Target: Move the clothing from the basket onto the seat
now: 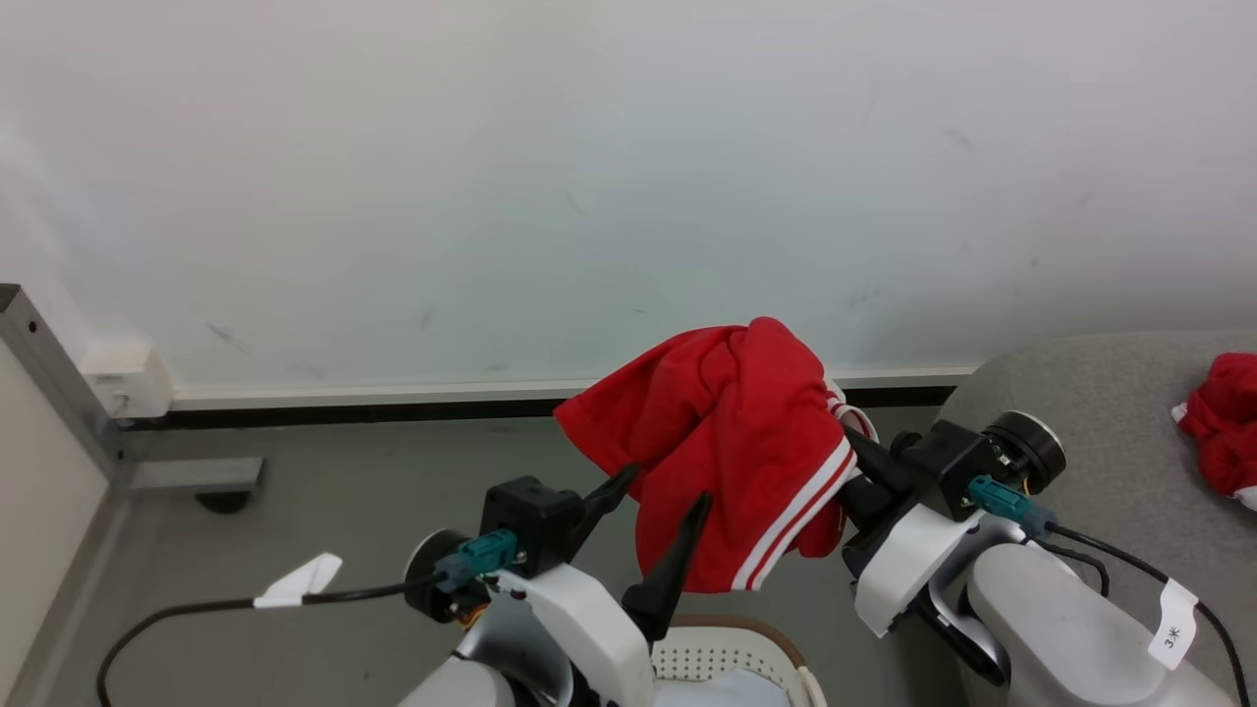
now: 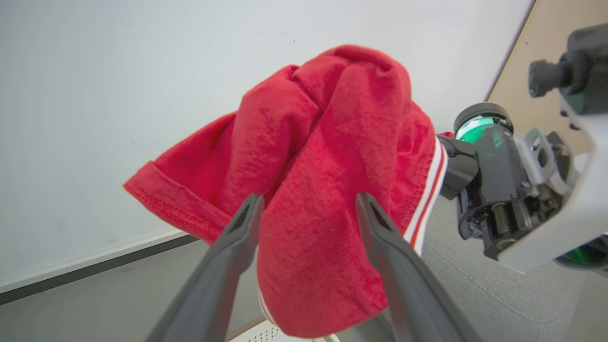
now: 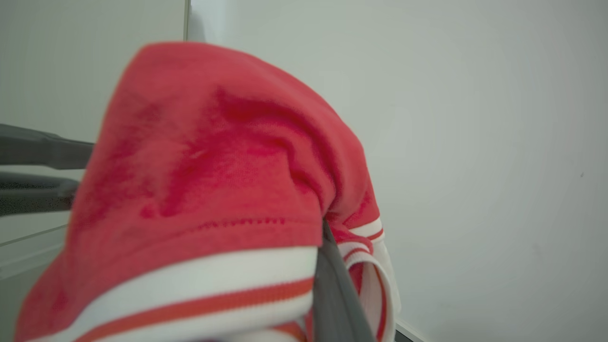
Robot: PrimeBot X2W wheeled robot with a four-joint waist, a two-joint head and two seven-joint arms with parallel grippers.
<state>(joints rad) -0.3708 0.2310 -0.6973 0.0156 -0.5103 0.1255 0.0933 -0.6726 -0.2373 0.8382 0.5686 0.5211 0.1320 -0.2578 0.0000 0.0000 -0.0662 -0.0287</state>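
above the basket, left end effector spread apart, the right end effector alone clamps the clothing, whose hanging weight could slip it to the floor.

clothing: showed bright red, hemmed with two white bands and a thin red stripe between.
seat: looked plain light grey.
second garment: matched that red, with a touch of white at its lower edge.
basket: was white, dotted with rows of small holes, rimmed in tan-brown.
jaws: were dark grey to black.
forearms: were white, with teal plugs.
wall: was pale grey-white, faintly scuffed.
floor: was dull grey.
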